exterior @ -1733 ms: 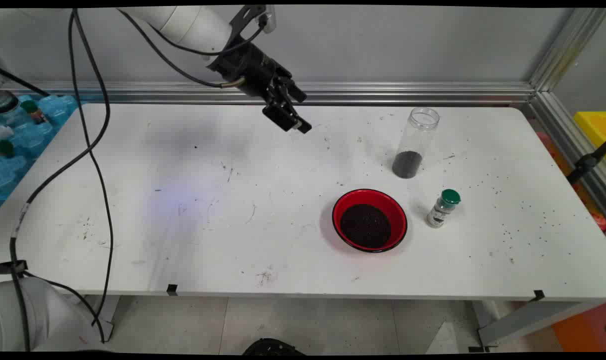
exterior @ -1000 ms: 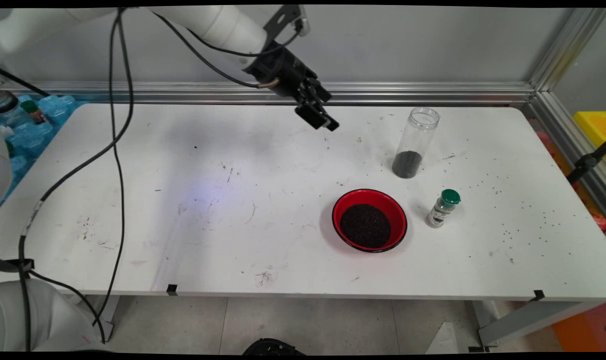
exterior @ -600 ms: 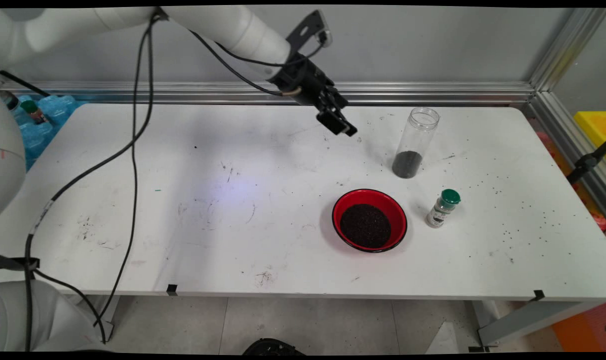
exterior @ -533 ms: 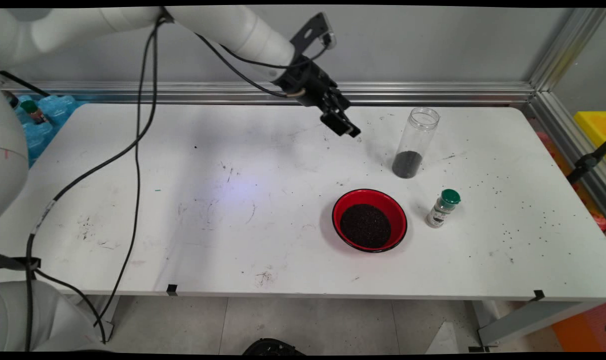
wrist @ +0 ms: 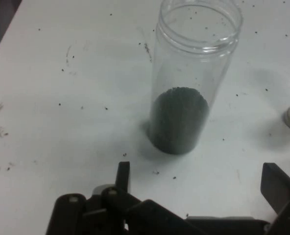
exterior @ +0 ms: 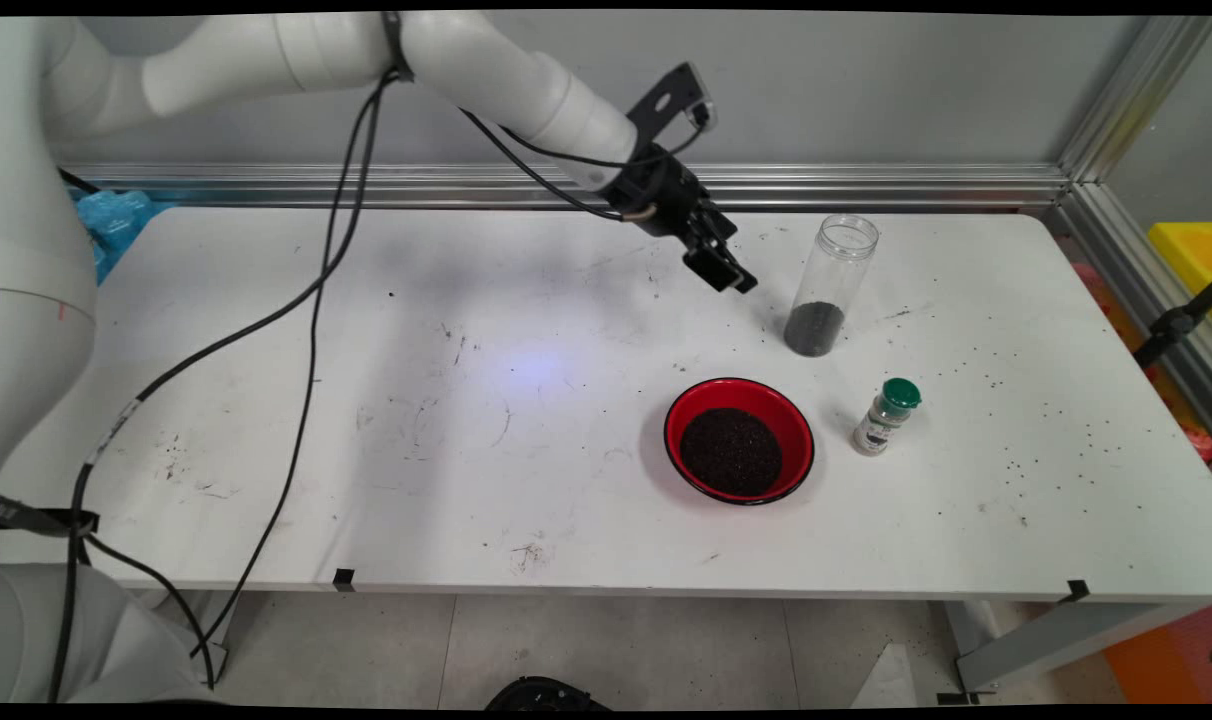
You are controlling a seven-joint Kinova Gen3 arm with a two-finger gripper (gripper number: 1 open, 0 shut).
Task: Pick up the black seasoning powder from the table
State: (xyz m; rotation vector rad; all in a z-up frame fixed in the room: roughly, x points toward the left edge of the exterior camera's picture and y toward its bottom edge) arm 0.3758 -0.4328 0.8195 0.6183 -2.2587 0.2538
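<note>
Arm: a white robot arm reaches in from the upper left of the main view, with black cables hanging from it down to the table's near left edge.

Gripper: the black two-finger gripper [exterior: 734,280] hangs above the far middle of the table, tilted down toward the right. In the hand view its two fingers [wrist: 123,175] stand spread wide apart at the bottom edge, and nothing is between them.

Jar: a tall clear plastic jar [exterior: 831,285] with no lid stands upright just to the right of the gripper, near it but not touching. Its bottom part holds a layer of dark grains; the rest is empty. In the hand view the jar [wrist: 189,83] stands straight ahead of the gap between the fingers.

Bowl: a red bowl [exterior: 739,440] with a dark rim sits nearer the camera, in front of the jar and apart from it. It holds a heap of the same dark grains.

Spice bottle: a small clear spice bottle [exterior: 886,416] with a green cap stands just to the right of the bowl, not touching it. Only its edge shows at the right side of the hand view.

Table: the white table [exterior: 366,400] is scuffed, and dark specks are scattered over it, thickest at the right end.
</note>
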